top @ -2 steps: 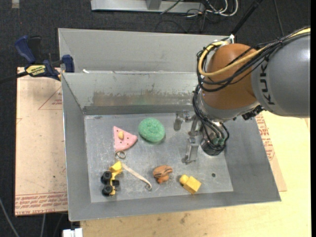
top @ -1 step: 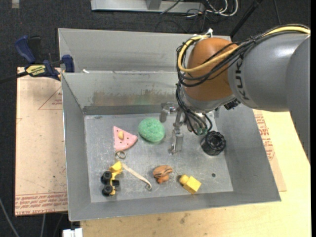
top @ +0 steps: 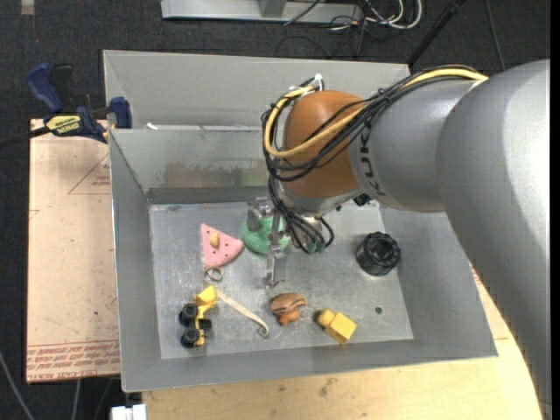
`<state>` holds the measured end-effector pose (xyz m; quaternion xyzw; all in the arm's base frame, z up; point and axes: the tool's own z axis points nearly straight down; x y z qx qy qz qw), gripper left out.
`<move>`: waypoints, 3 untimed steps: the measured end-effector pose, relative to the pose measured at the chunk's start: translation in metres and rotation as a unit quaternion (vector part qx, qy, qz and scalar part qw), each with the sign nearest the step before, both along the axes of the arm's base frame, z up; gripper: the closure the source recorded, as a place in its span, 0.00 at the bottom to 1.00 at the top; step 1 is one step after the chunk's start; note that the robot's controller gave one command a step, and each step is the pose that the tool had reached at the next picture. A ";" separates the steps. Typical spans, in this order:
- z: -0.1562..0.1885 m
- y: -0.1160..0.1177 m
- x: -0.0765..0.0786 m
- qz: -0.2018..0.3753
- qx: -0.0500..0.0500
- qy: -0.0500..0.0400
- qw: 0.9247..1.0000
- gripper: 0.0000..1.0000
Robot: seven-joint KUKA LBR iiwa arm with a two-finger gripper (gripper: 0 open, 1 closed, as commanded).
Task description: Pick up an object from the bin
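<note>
**Layout of the bin floor**

Every item lies on the floor of the bin (top: 175,226); "front" means the lower edge of the camera view. The gripper (top: 274,276) stands over mid-floor. Just behind it lies a small toy (top: 255,239). Left of that toy lies a toy cheese wedge (top: 220,245), with a ring (top: 213,275) just in front of it. A toy vehicle (top: 196,317) sits in the front left corner; a hooked stick (top: 245,311) runs from beside it rightward toward a toy burger (top: 287,306), which lies just in front of the gripper. A block (top: 337,325) lies near the burger, on its right. A knob (top: 378,254) lies well right of the gripper, behind the block.
</note>
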<state>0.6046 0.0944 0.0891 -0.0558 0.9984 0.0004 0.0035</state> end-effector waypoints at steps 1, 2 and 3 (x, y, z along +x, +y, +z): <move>-0.016 0.037 0.015 0.130 0.001 -0.002 0.992 1.00; -0.016 0.037 0.015 0.130 0.001 -0.002 0.992 1.00; 0.154 0.002 0.003 0.152 -0.001 -0.002 0.988 1.00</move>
